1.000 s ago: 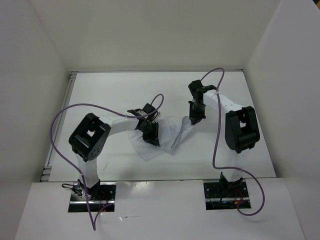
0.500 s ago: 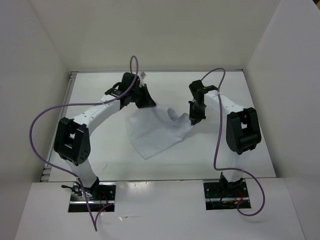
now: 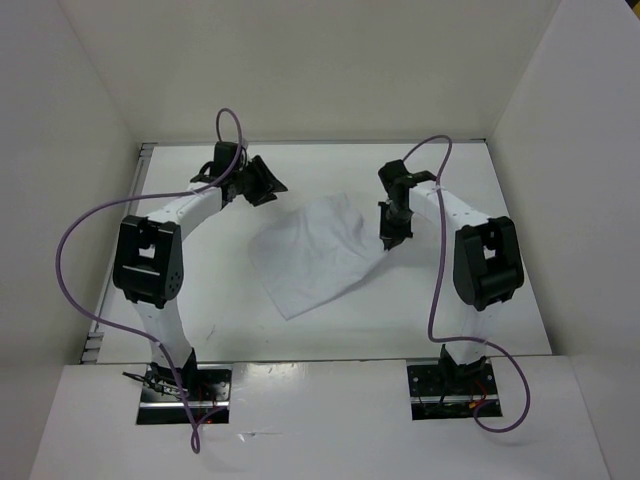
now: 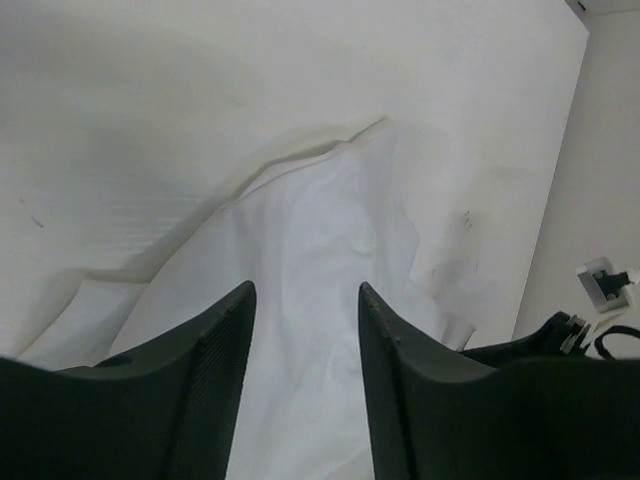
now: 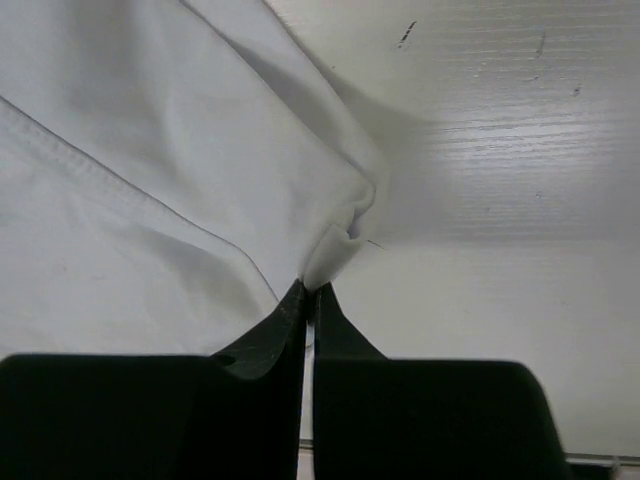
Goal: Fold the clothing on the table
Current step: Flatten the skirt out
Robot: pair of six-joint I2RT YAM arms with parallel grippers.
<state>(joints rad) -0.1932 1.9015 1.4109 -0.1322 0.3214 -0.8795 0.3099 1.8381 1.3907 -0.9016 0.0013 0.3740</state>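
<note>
Clothing [image 3: 315, 255] lay creased at the centre of the table [image 3: 330, 165] in the top view, with the left gripper [image 3: 262, 182] apart at upper left and the right gripper [image 3: 388, 240] at its right corner. In the left wrist view, the jaws stood spread and held nothing. In the right wrist view, the jaws pinched a bunched fabric corner.

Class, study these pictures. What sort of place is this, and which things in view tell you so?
Probably a robot test cell: a white table boxed in by plain white walls, a left arm and right arm bolted at its near edge, and one garment laid out.
</note>
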